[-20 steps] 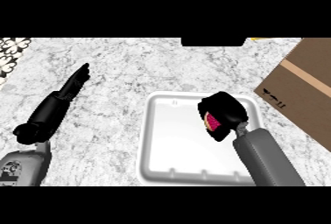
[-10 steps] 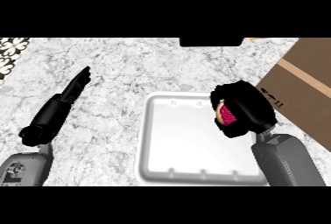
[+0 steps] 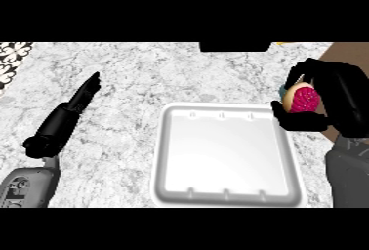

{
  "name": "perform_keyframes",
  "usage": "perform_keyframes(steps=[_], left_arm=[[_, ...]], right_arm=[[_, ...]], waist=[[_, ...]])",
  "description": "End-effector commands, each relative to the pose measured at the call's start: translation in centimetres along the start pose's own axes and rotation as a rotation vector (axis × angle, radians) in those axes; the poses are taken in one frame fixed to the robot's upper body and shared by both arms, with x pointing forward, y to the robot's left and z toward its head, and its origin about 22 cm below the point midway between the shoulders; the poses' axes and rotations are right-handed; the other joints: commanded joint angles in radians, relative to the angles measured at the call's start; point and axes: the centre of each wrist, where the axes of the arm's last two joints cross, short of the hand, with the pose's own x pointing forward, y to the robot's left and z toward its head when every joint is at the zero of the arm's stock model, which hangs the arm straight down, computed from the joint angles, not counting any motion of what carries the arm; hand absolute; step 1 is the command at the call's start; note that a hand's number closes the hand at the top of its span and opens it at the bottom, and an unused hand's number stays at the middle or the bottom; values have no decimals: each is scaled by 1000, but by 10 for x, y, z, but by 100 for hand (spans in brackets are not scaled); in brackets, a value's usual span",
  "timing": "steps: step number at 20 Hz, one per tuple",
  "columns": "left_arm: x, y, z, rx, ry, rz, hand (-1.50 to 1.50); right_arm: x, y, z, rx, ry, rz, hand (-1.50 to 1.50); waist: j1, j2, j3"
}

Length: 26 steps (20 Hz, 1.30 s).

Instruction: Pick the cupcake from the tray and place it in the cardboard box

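My right hand (image 3: 338,100) is curled round the cupcake (image 3: 301,98), which shows pink frosting and a pale base with a bit of teal wrapper. It is held in the air just past the right rim of the white tray (image 3: 223,155), which holds nothing. A brown corner of the cardboard box (image 3: 349,52) shows at the upper right, behind the hand. My left hand (image 3: 81,97) lies at the left over the marble counter with straight fingers pointing away, holding nothing.
The marble counter (image 3: 144,73) spreads around the tray. A black object (image 3: 234,46) sits at the far edge, top centre. A patterned black-and-white patch (image 3: 13,56) shows at the top left corner.
My right hand has carried the cupcake off the tray, rightward and up toward the box. The view has barely changed, and the tray sits in the same place. The left hand stays straight.
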Motion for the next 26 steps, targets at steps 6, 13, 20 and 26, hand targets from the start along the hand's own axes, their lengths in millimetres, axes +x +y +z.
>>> perform_keyframes(steps=[6, 13, 20, 26], left_arm=[[4, -2, 13, -23, -23, -2, 0], [13, -10, -7, -17, -30, -4, 0], [-1, -12, 1, -30, -26, 10, 0], [3, -7, -6, -40, -28, -6, 0]], right_arm=[[-78, -70, -28, -185, 290, -76, 150], [-153, -90, -49, -55, 352, 83, 150], [-205, -88, -37, 258, 483, 81, 150], [-231, -69, -36, 453, 502, 130, 150]], waist=[[24, 3, 0], [33, 10, 1], [35, 12, 1], [44, 15, 1]])
